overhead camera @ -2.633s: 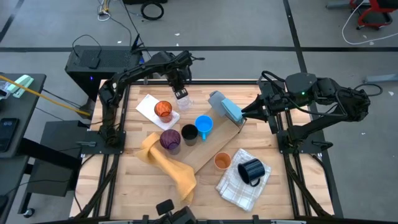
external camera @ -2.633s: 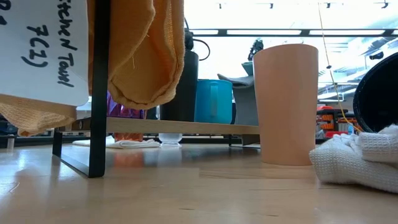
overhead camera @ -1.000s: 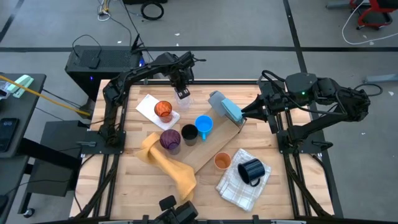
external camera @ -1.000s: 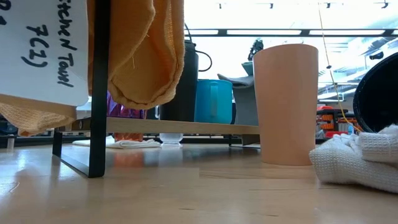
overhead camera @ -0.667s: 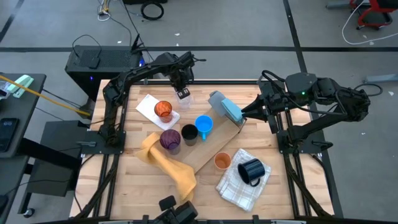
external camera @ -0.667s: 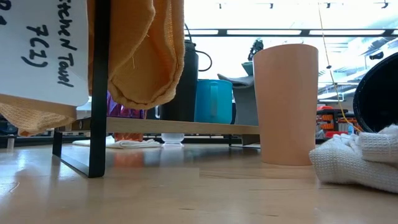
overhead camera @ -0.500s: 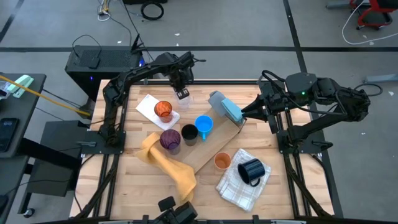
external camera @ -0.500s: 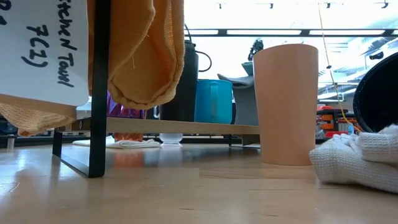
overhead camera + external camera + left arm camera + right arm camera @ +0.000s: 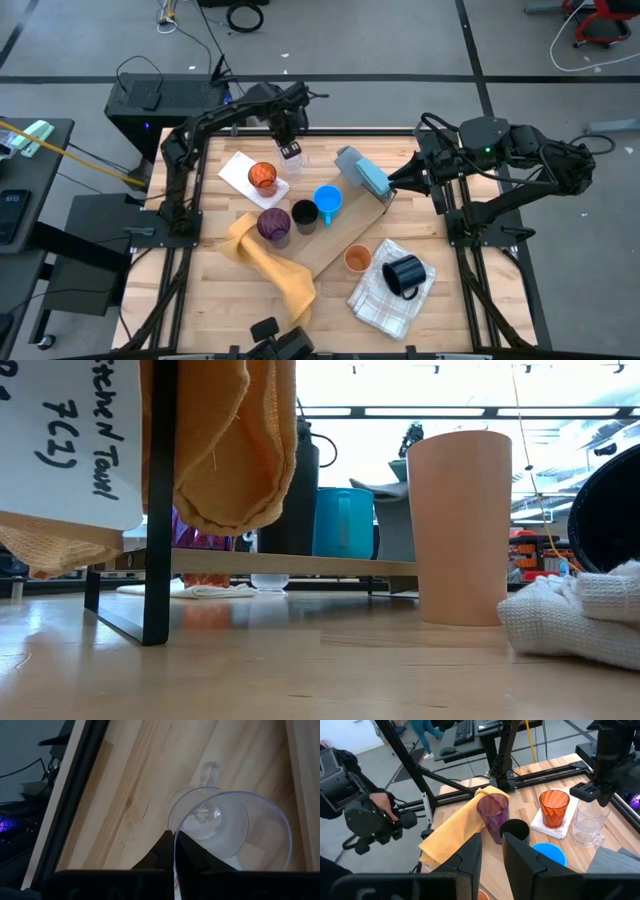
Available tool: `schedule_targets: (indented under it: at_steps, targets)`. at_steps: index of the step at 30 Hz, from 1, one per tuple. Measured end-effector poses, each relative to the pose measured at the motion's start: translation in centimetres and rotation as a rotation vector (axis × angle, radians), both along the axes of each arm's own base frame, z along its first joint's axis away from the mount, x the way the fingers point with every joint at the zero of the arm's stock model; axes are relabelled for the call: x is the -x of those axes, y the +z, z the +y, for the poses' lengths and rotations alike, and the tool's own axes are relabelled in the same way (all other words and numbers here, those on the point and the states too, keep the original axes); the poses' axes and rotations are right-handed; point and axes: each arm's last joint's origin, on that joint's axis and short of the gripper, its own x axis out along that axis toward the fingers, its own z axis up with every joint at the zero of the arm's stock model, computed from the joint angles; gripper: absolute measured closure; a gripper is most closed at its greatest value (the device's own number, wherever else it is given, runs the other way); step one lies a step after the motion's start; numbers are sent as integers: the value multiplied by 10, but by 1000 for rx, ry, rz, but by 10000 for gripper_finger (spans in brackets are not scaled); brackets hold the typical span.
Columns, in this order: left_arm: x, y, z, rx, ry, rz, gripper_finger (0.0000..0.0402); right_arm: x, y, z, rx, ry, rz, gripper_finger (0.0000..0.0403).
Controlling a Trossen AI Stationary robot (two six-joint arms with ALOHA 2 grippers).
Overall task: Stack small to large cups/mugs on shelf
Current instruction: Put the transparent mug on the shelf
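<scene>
Left gripper (image 9: 291,150) at back of table, fingers pinched tight on rim of clear cup (image 9: 232,830). Cup hangs right under gripper, its wall caught between fingers. Red-tinted cup (image 9: 263,178) on white napkin (image 9: 240,172) just beside. Purple cup (image 9: 274,225), black cup (image 9: 304,215), bright blue mug (image 9: 328,201) in row on shelf (image 9: 345,235). Right gripper (image 9: 392,183) waits near shelf's far end, fingers partly apart, holding nothing.
</scene>
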Motion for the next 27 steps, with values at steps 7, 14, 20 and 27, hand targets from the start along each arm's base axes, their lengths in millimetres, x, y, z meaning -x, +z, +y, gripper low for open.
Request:
schedule_targets:
  at_steps: [7,14,20,27]
  targets:
    - [4,10,-3,-13,2,-19,388,0,0,0,7,-5,-1,318]
    - [6,12,-5,-9,3,-3,387,0,0,0,7,-5,-1,318]
    - [6,12,-5,-7,0,4,395,0,0,0,7,-5,-1,318]
    - [7,12,-6,-3,-3,10,394,0,0,0,7,-5,-1,318]
